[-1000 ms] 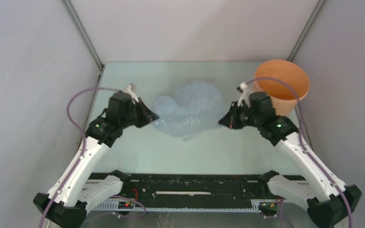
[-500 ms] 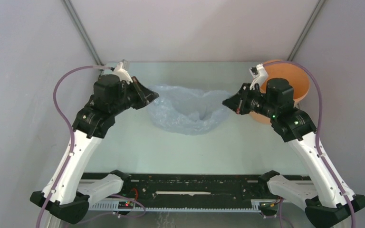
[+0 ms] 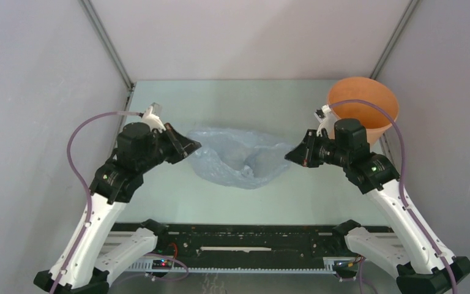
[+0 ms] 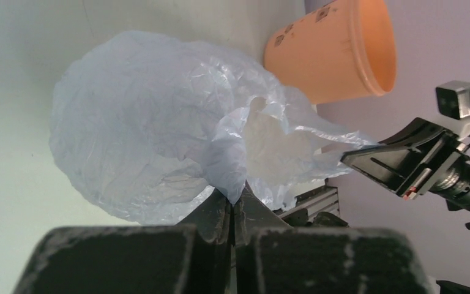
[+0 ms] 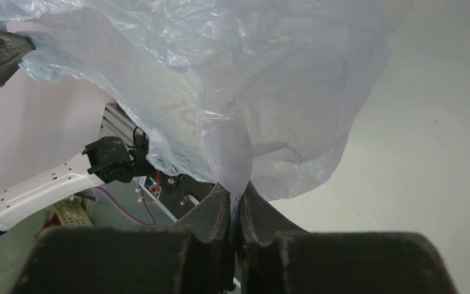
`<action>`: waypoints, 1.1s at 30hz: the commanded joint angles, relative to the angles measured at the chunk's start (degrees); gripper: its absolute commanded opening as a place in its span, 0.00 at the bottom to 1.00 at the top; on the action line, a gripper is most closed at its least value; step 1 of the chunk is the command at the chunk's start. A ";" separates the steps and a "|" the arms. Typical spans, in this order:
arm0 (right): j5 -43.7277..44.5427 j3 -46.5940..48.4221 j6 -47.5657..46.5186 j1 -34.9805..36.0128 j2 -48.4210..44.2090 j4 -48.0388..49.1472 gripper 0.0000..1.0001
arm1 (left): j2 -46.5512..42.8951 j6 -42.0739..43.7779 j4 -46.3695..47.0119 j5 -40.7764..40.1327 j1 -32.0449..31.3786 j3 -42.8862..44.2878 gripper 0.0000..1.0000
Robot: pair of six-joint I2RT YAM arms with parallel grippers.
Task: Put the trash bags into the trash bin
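Note:
The pale blue-grey trash bag [image 3: 238, 157] hangs stretched between my two grippers over the middle of the table, its mouth open upward. My left gripper [image 3: 193, 147] is shut on the bag's left edge; the film [image 4: 159, 135] bunches at its closed tips [image 4: 233, 202]. My right gripper [image 3: 289, 155] is shut on the bag's right edge; the film [image 5: 251, 92] rises from its tips [image 5: 238, 195]. The orange trash bin [image 3: 363, 109] stands upright at the far right corner, behind my right wrist, and also shows in the left wrist view [image 4: 336, 49].
Grey walls enclose the table on the left, back and right. A black rail [image 3: 245, 240] with the arm bases runs along the near edge. The pale green table [image 3: 220, 196] lies under the bag.
Both grippers have come down and slightly nearer since half a second ago, still holding the bag. A second ago the bag was already held up; now it hangs open between them.

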 commanded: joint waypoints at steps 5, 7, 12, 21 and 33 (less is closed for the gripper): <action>-1.07 0.34 5.90 0.75 0.58 -1.84 0.31 | 2.36 1.28 -1.94 -2.11 0.15 5.38 0.00; 0.47 0.23 6.21 1.09 0.64 -3.45 0.36 | 2.19 3.09 -2.72 -3.25 0.23 5.99 0.00; 1.62 -0.05 6.37 1.20 0.47 -3.97 0.55 | 3.84 4.84 -7.66 -7.03 1.59 7.00 0.00; 2.05 0.13 8.42 0.55 -1.09 -1.87 0.92 | 7.54 4.54 -5.01 -5.71 4.23 7.93 0.00; 6.01 7.87 5.45 -3.80 -2.30 -3.38 0.99 | 6.50 5.75 -10.59 -6.70 13.69 13.54 0.00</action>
